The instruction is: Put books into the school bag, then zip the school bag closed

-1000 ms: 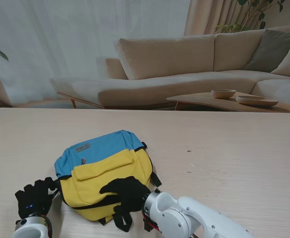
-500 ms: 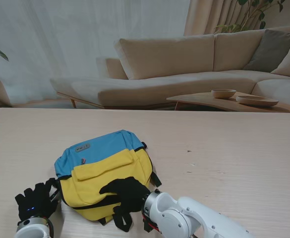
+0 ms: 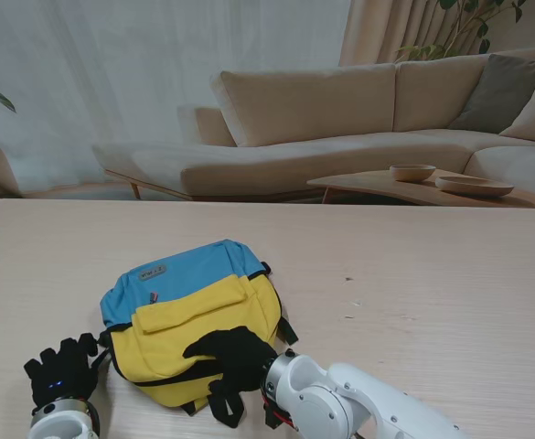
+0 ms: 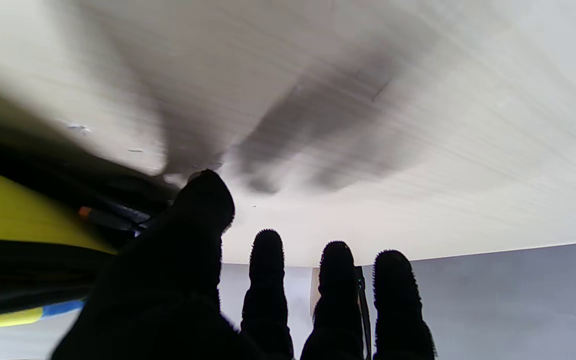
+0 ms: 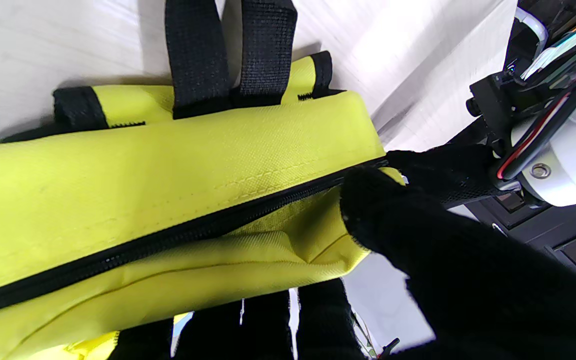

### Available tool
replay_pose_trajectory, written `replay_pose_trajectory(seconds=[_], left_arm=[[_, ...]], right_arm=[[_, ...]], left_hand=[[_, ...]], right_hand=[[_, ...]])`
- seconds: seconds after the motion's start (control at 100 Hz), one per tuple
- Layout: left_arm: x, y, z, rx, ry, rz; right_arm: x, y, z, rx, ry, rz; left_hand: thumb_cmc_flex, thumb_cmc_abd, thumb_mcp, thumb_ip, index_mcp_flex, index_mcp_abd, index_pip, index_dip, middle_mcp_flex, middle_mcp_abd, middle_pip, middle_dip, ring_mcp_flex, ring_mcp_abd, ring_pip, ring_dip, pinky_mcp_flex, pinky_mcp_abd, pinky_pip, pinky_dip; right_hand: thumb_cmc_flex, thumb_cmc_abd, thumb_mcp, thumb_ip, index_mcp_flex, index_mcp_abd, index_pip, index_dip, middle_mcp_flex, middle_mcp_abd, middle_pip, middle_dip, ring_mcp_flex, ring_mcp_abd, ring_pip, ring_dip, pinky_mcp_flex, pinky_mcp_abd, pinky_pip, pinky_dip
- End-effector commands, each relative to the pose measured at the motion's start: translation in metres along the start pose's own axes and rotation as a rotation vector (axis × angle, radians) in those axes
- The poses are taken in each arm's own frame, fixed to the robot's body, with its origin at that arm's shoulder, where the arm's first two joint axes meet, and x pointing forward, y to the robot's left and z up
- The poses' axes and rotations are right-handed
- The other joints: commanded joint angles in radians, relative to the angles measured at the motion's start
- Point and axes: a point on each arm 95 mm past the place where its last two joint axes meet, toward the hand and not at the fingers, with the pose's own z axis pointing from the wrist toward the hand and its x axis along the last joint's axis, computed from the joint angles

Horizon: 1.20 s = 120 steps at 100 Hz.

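Left hand (image 3: 59, 370) spread, fingers apart, holding nothing — just left of the school bag (image 3: 194, 315). Right hand (image 3: 235, 357) clamped on the bag's near yellow edge, thumb pressed at the zipper (image 5: 168, 237).

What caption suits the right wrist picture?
Right hand gripping the yellow school bag beside its closed black zipper.

We count: one school bag (image 3: 194, 306), blue and yellow; two black-gloved hands, the left hand (image 3: 58, 375) and the right hand (image 3: 232, 355); one table (image 3: 413, 274); two bowls (image 3: 411, 172) on one low table (image 3: 368, 186); one sofa (image 3: 340, 119).
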Motion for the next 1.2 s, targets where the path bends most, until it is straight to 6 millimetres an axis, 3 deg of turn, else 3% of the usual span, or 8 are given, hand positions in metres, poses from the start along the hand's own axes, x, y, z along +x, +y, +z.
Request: replay_pose_trajectory(seconds=[0.0,0.21,0.3,0.36,0.55,0.66,0.84,1.19], left_arm=[[0.002,0.0021,-0.0023,-0.031,0.007,-0.012],[0.0044,0.0027,-0.0015,-0.041,-0.013,-0.003],[0.0049,0.0024,-0.0018,-0.045,-0.02,-0.003],[0.005,0.0023,-0.0018,-0.047,-0.021,-0.005],[0.0054,0.0029,-0.0008,-0.049,-0.025,-0.008],[0.0062,0.0029,-0.0004,-0.047,-0.03,-0.014],[0.0069,0.0024,-0.0001,-0.036,-0.046,-0.014],[0.0072,0.003,0.0038,-0.025,-0.067,-0.009]], right_arm=[[0.0039,-0.0107,-0.0004,0.038,0.005,0.012],[0.0042,-0.011,-0.0003,0.04,0.004,0.014],[0.0043,-0.0113,-0.0002,0.04,0.004,0.015],[0.0043,-0.0114,-0.0001,0.04,0.004,0.015],[0.0044,-0.0117,-0.0002,0.042,0.004,0.018],[0.0044,-0.0116,-0.0002,0.042,0.004,0.018],[0.0042,-0.0119,-0.0003,0.042,0.004,0.021],[0.0035,-0.0121,-0.0001,0.043,0.005,0.027]], left_hand=[[0.045,0.011,-0.013,0.01,-0.015,0.003,0.0,-0.034,-0.025,0.015,0.011,-0.014,-0.026,0.002,0.019,0.008,-0.013,0.002,0.032,-0.009],[-0.018,0.047,0.008,0.033,0.008,0.018,-0.188,-0.164,-0.025,0.013,0.002,-0.024,-0.026,0.008,0.02,0.009,-0.014,0.003,0.033,-0.012],[-0.02,0.026,0.0,0.018,0.0,0.038,-0.114,-0.114,-0.011,0.022,-0.001,-0.024,-0.021,0.012,0.023,0.012,-0.014,0.006,0.027,-0.015],[0.017,0.005,-0.036,0.007,0.033,0.058,-0.044,-0.106,0.002,0.031,0.001,-0.022,-0.019,0.016,0.024,0.013,-0.014,0.007,0.027,-0.015],[0.025,-0.002,-0.086,0.006,0.066,0.06,0.021,-0.092,0.013,0.035,0.003,-0.02,-0.017,0.018,0.029,0.015,-0.015,0.011,0.028,-0.013],[-0.058,0.015,-0.141,0.012,0.07,0.068,0.074,-0.048,0.017,0.04,0.005,-0.016,-0.02,0.022,0.028,0.015,-0.016,0.014,0.022,-0.016],[-0.184,0.042,-0.151,0.011,0.099,0.084,0.098,0.02,0.024,0.047,0.009,-0.007,-0.021,0.029,0.027,0.017,-0.016,0.019,0.005,-0.022],[-0.129,0.033,-0.136,0.007,0.095,0.085,0.082,0.016,0.029,0.045,0.012,-0.002,-0.018,0.029,0.033,0.023,-0.017,0.023,0.006,-0.017]], right_hand=[[-0.003,-0.01,0.031,0.023,0.017,-0.007,0.014,0.001,0.01,-0.004,0.024,0.021,0.015,-0.005,0.011,0.007,0.046,-0.008,0.101,0.067],[-0.003,-0.01,0.033,0.025,0.017,-0.005,0.014,0.001,0.009,-0.003,0.025,0.021,0.016,-0.005,0.012,0.007,0.047,-0.008,0.103,0.069],[-0.002,-0.01,0.034,0.026,0.017,-0.005,0.015,0.001,0.009,-0.003,0.025,0.021,0.017,-0.004,0.013,0.008,0.048,-0.01,0.105,0.07],[-0.002,-0.009,0.034,0.026,0.016,-0.004,0.014,0.001,0.008,-0.003,0.025,0.021,0.017,-0.003,0.014,0.009,0.049,-0.01,0.106,0.071],[-0.002,-0.009,0.034,0.027,0.017,-0.005,0.015,0.001,0.009,-0.004,0.026,0.022,0.02,-0.003,0.018,0.011,0.053,-0.009,0.113,0.074],[-0.001,-0.01,0.035,0.028,0.016,-0.004,0.015,0.0,0.008,-0.003,0.027,0.022,0.018,-0.002,0.019,0.011,0.053,-0.011,0.117,0.077],[-0.001,-0.009,0.035,0.029,0.015,-0.003,0.015,0.0,0.007,-0.002,0.027,0.022,0.02,-0.003,0.021,0.012,0.054,-0.011,0.122,0.08],[0.0,-0.009,0.036,0.031,0.015,-0.002,0.016,-0.001,0.007,-0.002,0.028,0.022,0.021,-0.002,0.023,0.013,0.055,-0.012,0.127,0.085]])
